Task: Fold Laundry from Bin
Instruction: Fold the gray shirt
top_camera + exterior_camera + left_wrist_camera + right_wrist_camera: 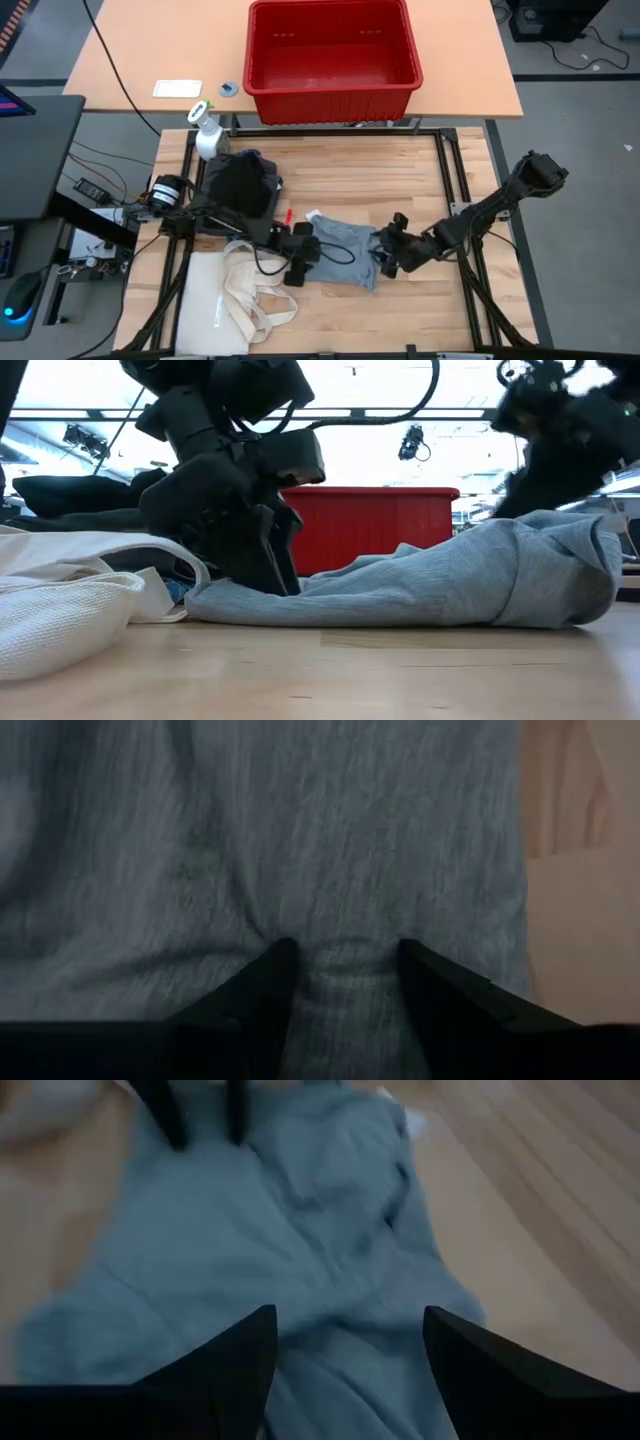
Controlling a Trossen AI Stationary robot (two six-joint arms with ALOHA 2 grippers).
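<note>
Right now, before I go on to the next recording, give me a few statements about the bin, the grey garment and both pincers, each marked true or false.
1. The red bin holds a pile of clothes. False: its inside shows bare.
2. The left pincer is pinching the light grey garment. True: a fold of cloth sits between its fingers.
3. The right pincer is shut on the same garment. False: its fingers stand apart above the cloth, with nothing gripped.
4. The cream tote bag lies on the left arm's side of the table. True.
5. The spray bottle stands inside the bin. False: it stands outside it, beside the dark clothes pile.
</note>
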